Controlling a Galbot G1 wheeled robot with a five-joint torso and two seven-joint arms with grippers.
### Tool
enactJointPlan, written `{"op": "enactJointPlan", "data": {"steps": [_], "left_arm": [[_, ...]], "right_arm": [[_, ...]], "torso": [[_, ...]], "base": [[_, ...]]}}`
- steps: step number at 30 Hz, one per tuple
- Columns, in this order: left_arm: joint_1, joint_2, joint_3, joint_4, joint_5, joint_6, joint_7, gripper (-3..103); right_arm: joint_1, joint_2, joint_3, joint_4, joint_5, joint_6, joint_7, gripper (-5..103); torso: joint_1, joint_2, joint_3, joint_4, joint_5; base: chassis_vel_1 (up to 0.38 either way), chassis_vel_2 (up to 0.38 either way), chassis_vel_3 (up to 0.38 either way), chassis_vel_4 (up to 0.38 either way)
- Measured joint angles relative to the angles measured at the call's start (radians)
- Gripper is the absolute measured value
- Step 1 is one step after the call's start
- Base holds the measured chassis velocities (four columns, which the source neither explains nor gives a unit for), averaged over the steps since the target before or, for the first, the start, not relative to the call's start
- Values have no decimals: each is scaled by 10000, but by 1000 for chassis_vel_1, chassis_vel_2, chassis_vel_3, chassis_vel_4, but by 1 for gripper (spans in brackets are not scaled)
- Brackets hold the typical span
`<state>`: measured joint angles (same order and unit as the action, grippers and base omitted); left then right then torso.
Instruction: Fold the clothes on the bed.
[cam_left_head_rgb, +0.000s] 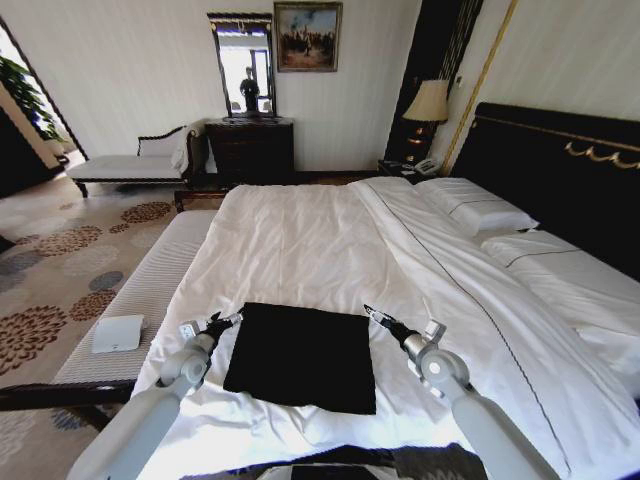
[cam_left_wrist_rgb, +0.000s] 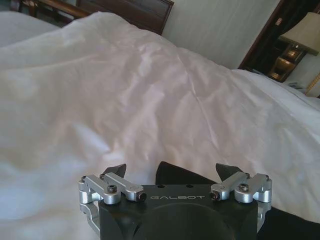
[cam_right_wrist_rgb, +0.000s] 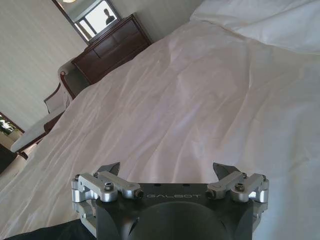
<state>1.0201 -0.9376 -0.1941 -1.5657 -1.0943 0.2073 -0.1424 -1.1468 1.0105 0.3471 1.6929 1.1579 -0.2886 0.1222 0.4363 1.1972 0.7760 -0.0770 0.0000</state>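
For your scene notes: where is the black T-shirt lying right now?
In the head view, the black T-shirt lies on the bed near its foot, between the left gripper and right gripper.

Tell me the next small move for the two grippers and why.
Probably lower both grippers onto the far corners of the T-shirt and pinch. The left gripper and right gripper sit at those corners with jaws open, holding nothing, and the shirt already lies as a flat rectangle on the bed, so one more fold looks likely.
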Motion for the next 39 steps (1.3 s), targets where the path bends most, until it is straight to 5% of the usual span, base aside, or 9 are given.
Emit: {"op": "enactJointPlan", "data": {"steps": [9,23,31,32,39], "left_arm": [[-1662,-535,1067,1790,-435,98,561,100],[-2039,-869,1326,3073,-445,27,973,98],[-2065,-848,1522,3058,-219,-117,1130,78],[-2092,-853,1574,3058,-206,-119,1134,67],[-2260,-964,1649,3162,-188,-156,987,40]], "right_arm": [[222,244,-121,-364,-224,47,171,100],[182,131,12,-234,-284,83,416,100],[212,140,-23,-205,-297,83,497,100],[210,138,-21,-189,-298,83,518,100],[175,78,49,-130,-271,84,600,100]], "torso": [[0,1,-2,-4,0],[-2,2,-2,-1,1],[-3,3,-3,0,1],[-3,2,-2,0,0],[-2,2,-2,-2,-1]], "base": [[0,0,0,0],[0,0,0,0],[0,0,0,0],[0,0,0,0],[0,0,0,0]]}}
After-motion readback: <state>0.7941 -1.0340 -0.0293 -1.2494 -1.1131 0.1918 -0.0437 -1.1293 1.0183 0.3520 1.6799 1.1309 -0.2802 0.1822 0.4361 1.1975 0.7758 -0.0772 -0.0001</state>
